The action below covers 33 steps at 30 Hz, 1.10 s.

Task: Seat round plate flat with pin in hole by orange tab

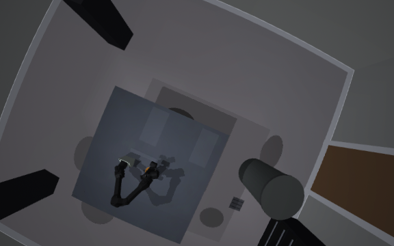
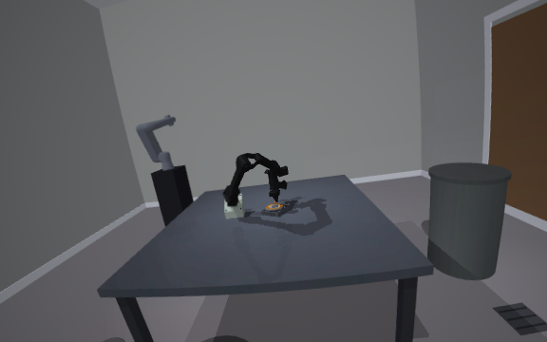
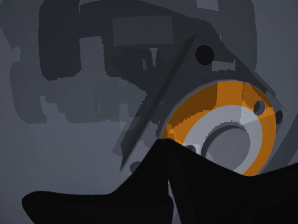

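The round plate [image 1: 147, 169] [image 2: 269, 207] [image 3: 268, 145] is an orange ring with a grey inner ring. It sits on the dark square base [image 2: 273, 214] [image 3: 180, 95], around a grey round centre. In the wrist view a small hole [image 3: 259, 107] shows in its orange band, and a small dark spot lies on the grey ring beside the fingers. The orange tab and the pin cannot be made out. My gripper [image 2: 276, 200] [image 3: 162, 145] is shut and empty, tips down at the plate's edge, covering part of it. Contact and the plate's tilt cannot be told.
The base stands on the blue-grey table [image 1: 115, 116] [image 2: 235, 256]. The arm's pale mount [image 1: 128, 160] [image 2: 234, 210] is close by, left of the base in the exterior view. Dark corner holes [image 3: 204, 55] mark the base. A large grey bin [image 1: 280, 196] [image 2: 468, 223] stands off the table.
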Motion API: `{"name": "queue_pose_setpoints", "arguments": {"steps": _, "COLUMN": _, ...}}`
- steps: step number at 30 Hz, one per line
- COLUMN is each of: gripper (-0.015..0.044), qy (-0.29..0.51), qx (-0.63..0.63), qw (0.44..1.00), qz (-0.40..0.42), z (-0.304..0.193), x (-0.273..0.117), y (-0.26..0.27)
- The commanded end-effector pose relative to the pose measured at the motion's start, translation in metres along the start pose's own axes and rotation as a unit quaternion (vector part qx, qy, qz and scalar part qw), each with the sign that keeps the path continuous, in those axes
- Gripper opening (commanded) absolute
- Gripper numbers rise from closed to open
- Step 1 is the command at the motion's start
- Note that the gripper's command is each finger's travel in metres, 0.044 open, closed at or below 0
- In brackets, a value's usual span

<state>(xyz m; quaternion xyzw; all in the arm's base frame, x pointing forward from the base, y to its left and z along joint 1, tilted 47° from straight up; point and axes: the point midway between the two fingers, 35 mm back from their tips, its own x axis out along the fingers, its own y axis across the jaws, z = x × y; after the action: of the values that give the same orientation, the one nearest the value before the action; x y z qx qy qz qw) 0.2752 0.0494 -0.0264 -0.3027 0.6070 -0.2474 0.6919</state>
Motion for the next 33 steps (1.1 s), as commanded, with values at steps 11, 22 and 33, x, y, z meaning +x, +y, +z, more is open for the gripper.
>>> {"name": "queue_pose_setpoints", "arguments": {"steps": 11, "gripper": 0.0000, "qy": 0.007, "qx": -0.004, "qw": 1.000, "qz": -0.001, "z": -0.0091, "x": 0.0025, "y": 0.0007}}
{"name": "queue_pose_setpoints", "arguments": {"steps": 22, "gripper": 0.0000, "qy": 0.007, "qx": -0.004, "qw": 1.000, "qz": -0.001, "z": -0.0103, "x": 0.0025, "y": 0.0008}}
{"name": "queue_pose_setpoints", "arguments": {"steps": 33, "gripper": 0.0000, "qy": 0.007, "qx": -0.004, "qw": 1.000, "qz": -0.001, "z": -0.0119, "x": 0.0025, "y": 0.0011}}
